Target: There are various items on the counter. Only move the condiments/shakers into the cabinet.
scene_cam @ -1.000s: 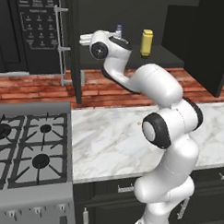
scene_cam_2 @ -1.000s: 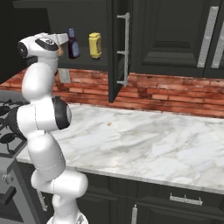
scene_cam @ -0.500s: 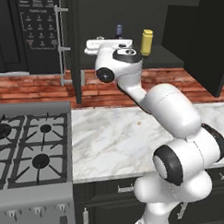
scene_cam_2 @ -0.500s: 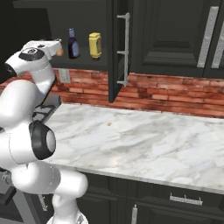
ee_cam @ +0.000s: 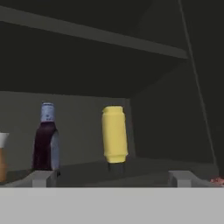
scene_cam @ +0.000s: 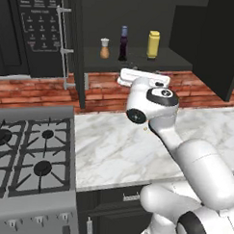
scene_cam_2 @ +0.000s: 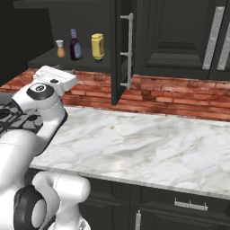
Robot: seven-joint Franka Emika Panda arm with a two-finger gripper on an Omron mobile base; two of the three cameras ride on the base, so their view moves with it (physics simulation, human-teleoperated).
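Three condiments stand upright in a row on the shelf of the dark cabinet [scene_cam: 136, 62]: an orange-brown shaker [scene_cam: 104, 48] [scene_cam_2: 60, 48] [ee_cam: 2, 157], a dark sauce bottle [scene_cam: 123, 43] [scene_cam_2: 75, 45] [ee_cam: 45, 142] and a yellow squeeze bottle [scene_cam: 153, 44] [scene_cam_2: 97, 46] [ee_cam: 114, 133]. My gripper [ee_cam: 113, 178] is open, its fingertips wide apart with nothing between them. The white hand [scene_cam: 142, 79] [scene_cam_2: 56, 76] hangs in front of the shelf, just below its edge, facing the bottles. The marble counter [scene_cam: 108, 147] [scene_cam_2: 148, 148] lies underneath.
The open cabinet door [scene_cam: 76, 49] [scene_cam_2: 119, 49] stands edge-on beside the shelf. A black microwave [scene_cam: 38, 28] hangs to the left, above the stove [scene_cam: 25, 153]. A tiny orange speck [scene_cam_2: 112, 128] lies on the counter. A brick backsplash runs behind.
The hand has drawn back from the shelf near the shaker, moving down and to the right in the left base view. The jaws stayed open. The three containers have not moved.
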